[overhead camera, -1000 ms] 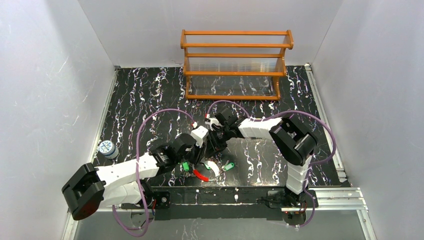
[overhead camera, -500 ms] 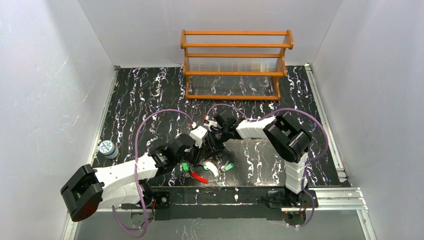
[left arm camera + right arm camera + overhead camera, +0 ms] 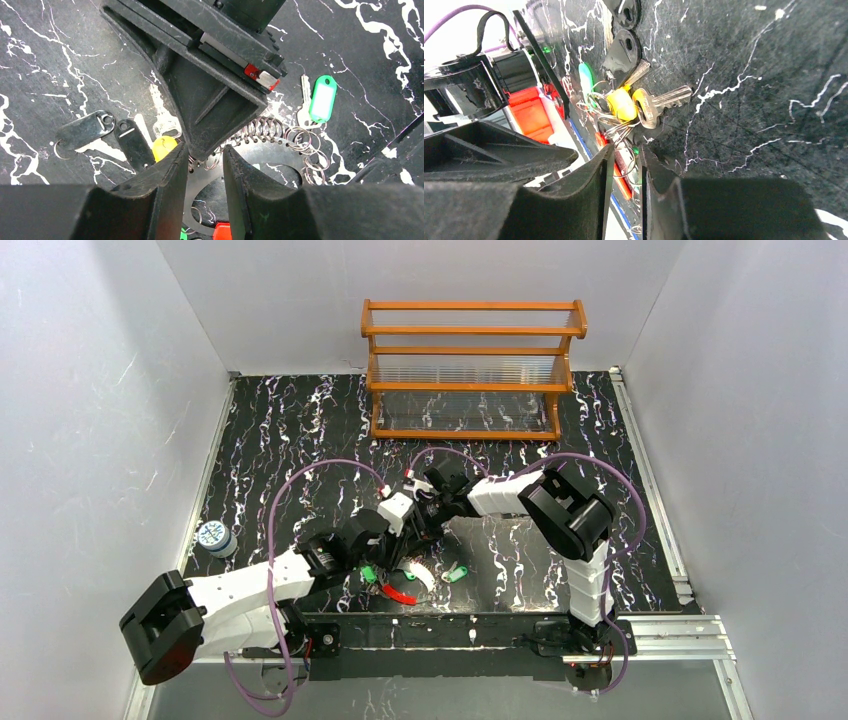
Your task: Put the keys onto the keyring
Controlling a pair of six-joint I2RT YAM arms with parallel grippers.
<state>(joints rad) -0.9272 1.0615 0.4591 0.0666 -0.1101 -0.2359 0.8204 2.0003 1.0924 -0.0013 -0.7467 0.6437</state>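
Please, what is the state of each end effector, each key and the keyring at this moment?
left end effector: jaws narrowly apart, grip unclear
right end effector: jaws narrowly apart, grip unclear
yellow key: lying flat on table
green key: lying flat on table
keyring: lying on table

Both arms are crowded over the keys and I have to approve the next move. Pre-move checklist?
1. Left hand grip: cannot tell; narrow gap, metal rings at its mouth.
2. Right hand grip: cannot tell; metal rings run into its gap.
3. Clearance between hands: not ok; their tips almost meet in the left wrist view.
4. Yellow key located: ok; it lies in the ring cluster.
5. Green key threaded: cannot tell; it lies flat beside loose metal rings.
6. Keyring band visible: ok, partly; red and white arcs show in the top view.
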